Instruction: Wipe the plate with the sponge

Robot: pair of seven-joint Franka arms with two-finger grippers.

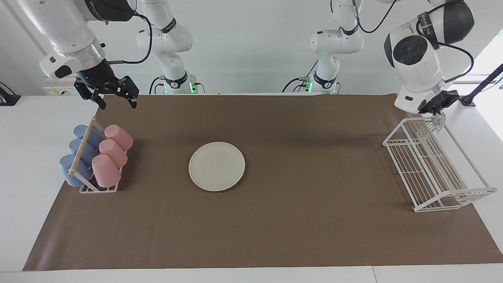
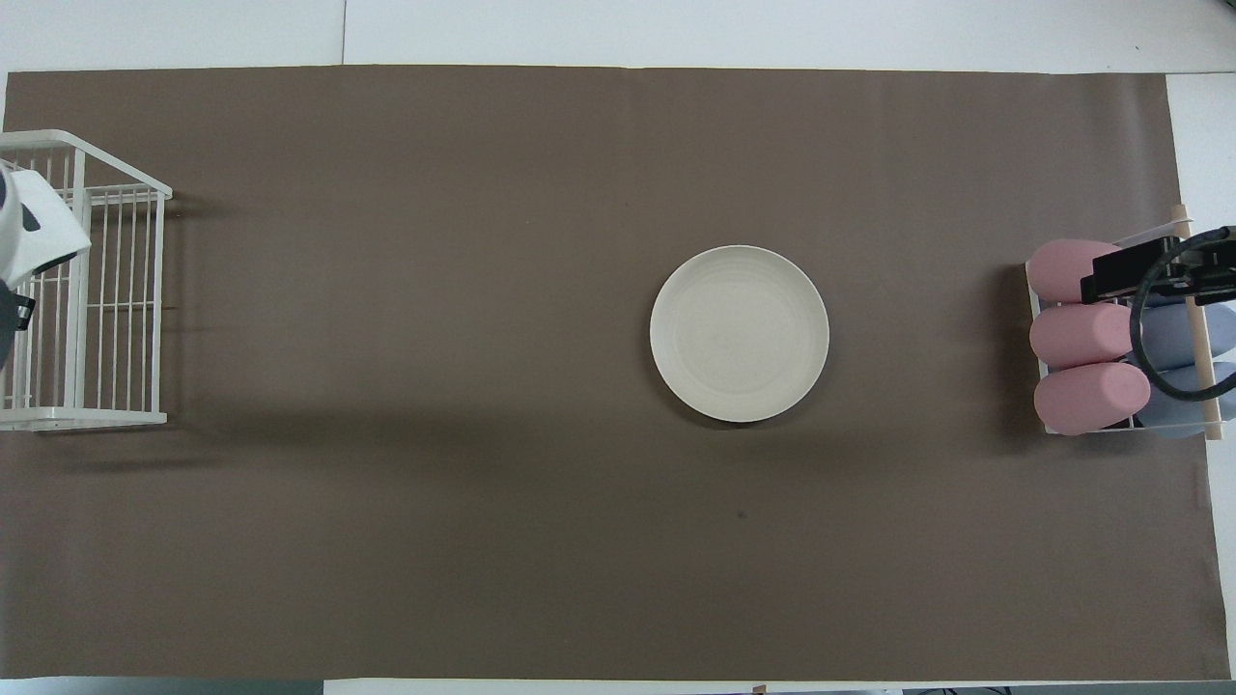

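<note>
Bright, even light; soft shadows on brown mat (image 1: 275,228); window glare; focus sharp.

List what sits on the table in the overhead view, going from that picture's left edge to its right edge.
White wire rack → plate → pink cups → blue cups in the cup holder.
</note>
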